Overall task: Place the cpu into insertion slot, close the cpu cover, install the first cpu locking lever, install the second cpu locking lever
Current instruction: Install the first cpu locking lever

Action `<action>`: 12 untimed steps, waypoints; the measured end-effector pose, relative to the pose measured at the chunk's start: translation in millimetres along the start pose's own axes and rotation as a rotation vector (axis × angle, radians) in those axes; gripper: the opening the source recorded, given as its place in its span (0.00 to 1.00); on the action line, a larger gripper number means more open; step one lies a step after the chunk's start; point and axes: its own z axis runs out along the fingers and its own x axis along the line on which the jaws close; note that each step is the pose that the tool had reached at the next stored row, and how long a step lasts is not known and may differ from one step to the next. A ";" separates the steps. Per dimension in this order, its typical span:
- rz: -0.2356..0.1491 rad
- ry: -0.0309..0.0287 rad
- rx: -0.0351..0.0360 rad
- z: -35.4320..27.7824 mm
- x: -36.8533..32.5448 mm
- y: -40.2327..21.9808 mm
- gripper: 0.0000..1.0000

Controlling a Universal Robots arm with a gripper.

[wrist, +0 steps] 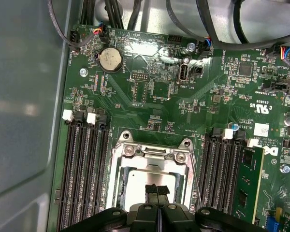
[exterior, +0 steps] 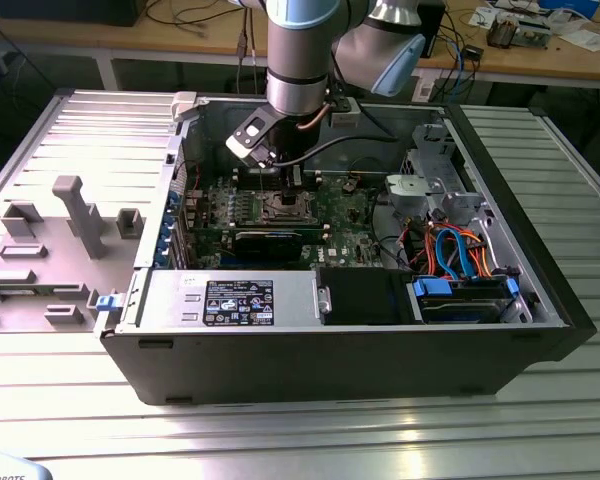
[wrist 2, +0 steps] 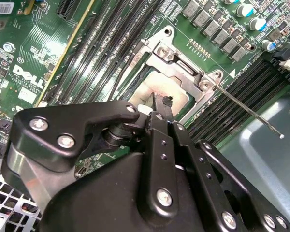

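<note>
Your claw (wrist: 157, 189), fingers pinched together on nothing, hangs over the cpu (wrist: 144, 180). The chip sits in the insertion slot (exterior: 285, 207), framed by the cpu cover (wrist: 117, 176), at 12 o'clock from the expansion card (exterior: 270, 241) in the exterior view.

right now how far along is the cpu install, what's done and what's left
Done: the cpu lies seated, and the cpu cover looks lowered around it.
In hand: the gripper, shut with nothing visible in it, hangs just over the cpu's top; I cannot tell whether it touches.
Left: a thin locking lever sticks out free beside the cover, so the latching looks not yet done.
</note>
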 end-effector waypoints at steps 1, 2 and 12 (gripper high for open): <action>0.000 0.0000 0.0000 0.0 0.0 0.0 0.11; 0.000 0.0000 -0.0001 0.0 0.0 0.1 0.11; 0.000 -0.0024 0.0003 -18.8 0.0 -0.1 0.11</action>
